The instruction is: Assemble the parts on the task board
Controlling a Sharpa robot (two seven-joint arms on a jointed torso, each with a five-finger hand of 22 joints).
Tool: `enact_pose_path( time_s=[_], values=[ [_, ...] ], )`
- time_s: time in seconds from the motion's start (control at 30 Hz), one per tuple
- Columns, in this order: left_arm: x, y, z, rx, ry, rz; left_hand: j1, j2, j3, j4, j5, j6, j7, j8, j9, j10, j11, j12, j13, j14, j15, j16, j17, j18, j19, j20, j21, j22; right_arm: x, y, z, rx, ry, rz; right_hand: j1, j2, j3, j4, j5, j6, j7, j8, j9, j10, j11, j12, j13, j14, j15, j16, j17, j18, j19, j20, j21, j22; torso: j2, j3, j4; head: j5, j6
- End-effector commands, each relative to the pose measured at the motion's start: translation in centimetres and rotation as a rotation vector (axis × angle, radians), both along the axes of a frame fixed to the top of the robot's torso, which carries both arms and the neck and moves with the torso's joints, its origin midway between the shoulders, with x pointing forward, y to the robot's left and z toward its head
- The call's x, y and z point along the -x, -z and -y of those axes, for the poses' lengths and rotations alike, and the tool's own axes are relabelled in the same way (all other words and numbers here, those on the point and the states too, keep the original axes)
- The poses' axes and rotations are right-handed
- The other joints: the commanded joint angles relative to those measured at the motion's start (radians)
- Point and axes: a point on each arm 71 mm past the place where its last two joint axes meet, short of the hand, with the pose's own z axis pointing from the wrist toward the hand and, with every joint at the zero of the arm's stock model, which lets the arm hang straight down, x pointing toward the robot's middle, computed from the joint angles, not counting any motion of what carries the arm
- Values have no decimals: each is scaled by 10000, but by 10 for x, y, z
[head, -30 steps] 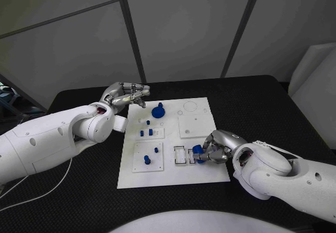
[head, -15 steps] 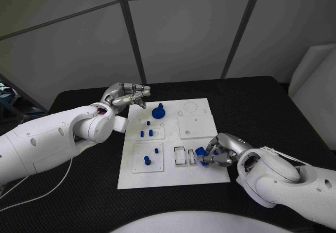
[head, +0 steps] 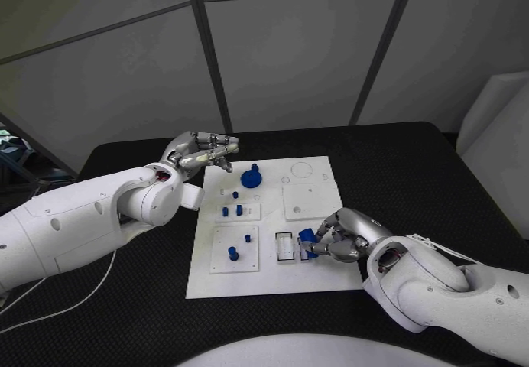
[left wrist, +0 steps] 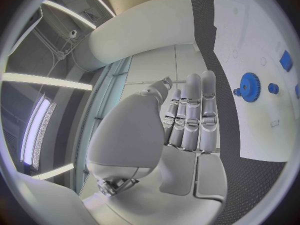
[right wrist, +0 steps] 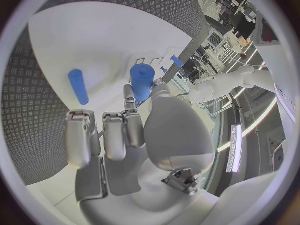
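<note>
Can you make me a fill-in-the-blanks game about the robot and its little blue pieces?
1. The right hand holds a part coloured ____.
2. The board is coloured ____.
3. The gear sits near the ____ hand.
4. The table is coloured ____.

Missing words: blue; white; left; black

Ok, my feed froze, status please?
Right hand holds a blue peg over the white board. Left hand empty, fingers curled. Nothing blocking.
</note>
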Motion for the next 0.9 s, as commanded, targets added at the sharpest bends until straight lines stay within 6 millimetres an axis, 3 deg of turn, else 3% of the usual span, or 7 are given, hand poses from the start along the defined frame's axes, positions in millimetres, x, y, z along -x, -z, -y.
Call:
enact_pose_path(
  time_s=[0.03, 0.23, 0.43, 0.7, 0.77, 0.9],
  values=[
    [0, -2, 3, 123, 155, 61, -75, 11, 67, 7, -24, -62, -11, 40, 9, -61, -15, 61, 14, -29, 42, -52, -16, -130, -38, -1, -40, -17, -2, 0, -6, -255, -45, -30, -259, 50, -128, 7, -17, 194, -108, 67, 358, 31, -73, -16, 583, 840, -54, 22, 1639, -123, 533, -64, 22, 2013, 5, 3, -2, 23, -15],
    [0, -1, 5, 141, 194, 55, -75, 11, 67, 7, -24, -62, -11, 40, 9, -61, -15, 61, 14, -29, 42, -52, -16, -130, -38, -1, -40, -17, -4, 5, -17, -95, -295, -362, -655, 102, -348, 14, -260, 179, -118, 83, 460, 11, -79, -93, 543, 825, -59, -16, 1569, -120, 524, -71, 15, 2006, 11, -12, 43, 35, -22],
    [0, -1, 5, 143, 203, 48, -75, 11, 67, 7, -24, -62, -11, 40, 9, -61, -15, 61, 14, -29, 42, -52, -16, -130, -38, -1, -40, -17, -7, 7, -25, -28, -435, -381, -766, 159, -408, 13, -308, 212, -140, 121, 522, 25, -94, -93, 567, 825, -69, -18, 1569, -119, 522, -77, 13, 2005, 16, 10, -6, 148, -41],
    [0, -1, 6, 149, 221, 40, -75, 11, 67, 7, -24, -62, -11, 40, 9, -61, -15, 61, 14, -29, 42, -52, -16, -130, -38, -1, -40, -17, -9, 9, -31, 104, -563, -372, -997, 186, -587, 9, -596, 217, -171, 190, 670, 30, -122, -133, 578, 822, -96, -32, 1548, -121, 525, -101, 16, 2012, 11, 9, -2, 194, -59],
    [0, -1, 6, 147, 220, 39, -75, 11, 67, 7, -24, -62, -11, 40, 9, -61, -15, 61, 14, -29, 42, -52, -16, -130, -38, -1, -40, -17, -10, 10, -32, 106, -580, -341, -1079, 198, -646, 10, -767, 201, -172, 204, 718, 27, -124, -150, 577, 819, -98, -42, 1532, -119, 520, -105, 10, 2007, 11, 12, -7, 209, -64],
    [0, -1, 5, 144, 220, 34, -74, 15, 87, -9, -23, -67, -8, 50, 10, -73, -13, 80, 15, -28, 42, -54, -19, -129, -37, -1, -42, -15, -11, 9, -33, 83, -574, -249, -1375, 158, -824, 15, -1741, 134, -163, 235, 854, 0, -115, -230, 544, 808, -95, -74, 1478, -112, 498, -107, -10, 1985, 14, 13, -14, 233, -69]
  ],
)
